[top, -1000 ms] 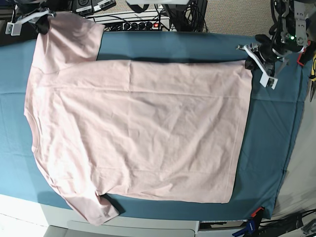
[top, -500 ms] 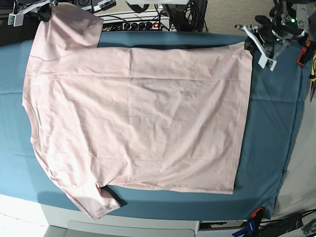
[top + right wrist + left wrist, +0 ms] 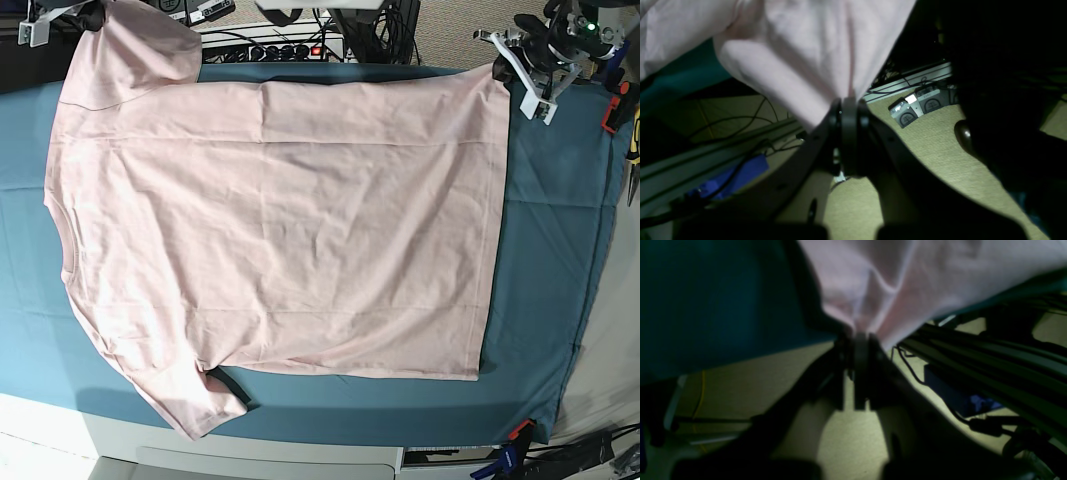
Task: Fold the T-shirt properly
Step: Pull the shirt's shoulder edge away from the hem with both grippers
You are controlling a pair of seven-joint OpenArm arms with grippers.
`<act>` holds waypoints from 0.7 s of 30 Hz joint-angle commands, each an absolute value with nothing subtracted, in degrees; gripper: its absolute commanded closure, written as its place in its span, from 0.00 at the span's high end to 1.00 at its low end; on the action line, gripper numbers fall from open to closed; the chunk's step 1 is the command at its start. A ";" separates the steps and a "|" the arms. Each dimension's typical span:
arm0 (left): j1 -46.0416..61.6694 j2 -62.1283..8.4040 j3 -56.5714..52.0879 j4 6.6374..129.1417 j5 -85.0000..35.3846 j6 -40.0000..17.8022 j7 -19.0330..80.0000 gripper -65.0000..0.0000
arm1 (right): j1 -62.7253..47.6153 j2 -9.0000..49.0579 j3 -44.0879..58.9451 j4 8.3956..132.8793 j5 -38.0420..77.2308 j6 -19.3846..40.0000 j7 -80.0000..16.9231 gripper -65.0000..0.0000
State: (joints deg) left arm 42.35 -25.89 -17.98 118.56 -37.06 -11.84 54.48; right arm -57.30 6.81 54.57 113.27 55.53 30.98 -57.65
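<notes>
The pale pink T-shirt point(image 3: 270, 220) lies plain side up and spread flat on the teal table cloth point(image 3: 545, 230), collar at the left, hem at the right. My left gripper point(image 3: 503, 70) is shut on the hem corner at the top right; the left wrist view shows its jaws point(image 3: 857, 336) pinching pink cloth point(image 3: 907, 280). My right gripper point(image 3: 92, 14) is shut on the far sleeve's tip at the top left; the right wrist view shows its jaws point(image 3: 846, 103) clamped on pink cloth point(image 3: 813, 50). Both held corners hang past the table's far edge.
A power strip and cables point(image 3: 275, 45) sit behind the table's far edge. Tools point(image 3: 632, 140) hang at the right edge. Blue clamps point(image 3: 505, 455) hold the cloth at the bottom right. The near sleeve point(image 3: 195, 400) reaches the table's front edge.
Both grippers have pulled the shirt's far edge toward the table's back. The whole shirt has slid that way and lies flatter.
</notes>
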 commanded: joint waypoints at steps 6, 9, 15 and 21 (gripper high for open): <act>44.12 -26.55 -18.31 122.43 -37.28 -13.58 55.20 0.00 | -59.29 7.46 59.09 114.10 58.26 31.09 -57.84 0.00; 44.12 -26.57 -19.07 124.57 -37.26 -13.58 55.09 0.00 | -59.37 7.44 59.92 114.10 59.13 31.31 -58.63 0.00; 45.52 -26.52 -24.36 125.16 -39.81 -14.26 55.66 0.00 | -59.40 7.27 60.03 114.10 59.18 31.31 -59.48 0.00; 49.34 -26.55 -28.45 125.16 -43.40 -16.53 56.36 0.00 | -60.36 7.18 60.07 114.10 60.42 32.34 -59.90 0.00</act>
State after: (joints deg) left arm 48.60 -25.89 -27.94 124.27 -42.98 -16.49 56.53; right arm -59.18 6.66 59.13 113.36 59.90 32.05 -60.47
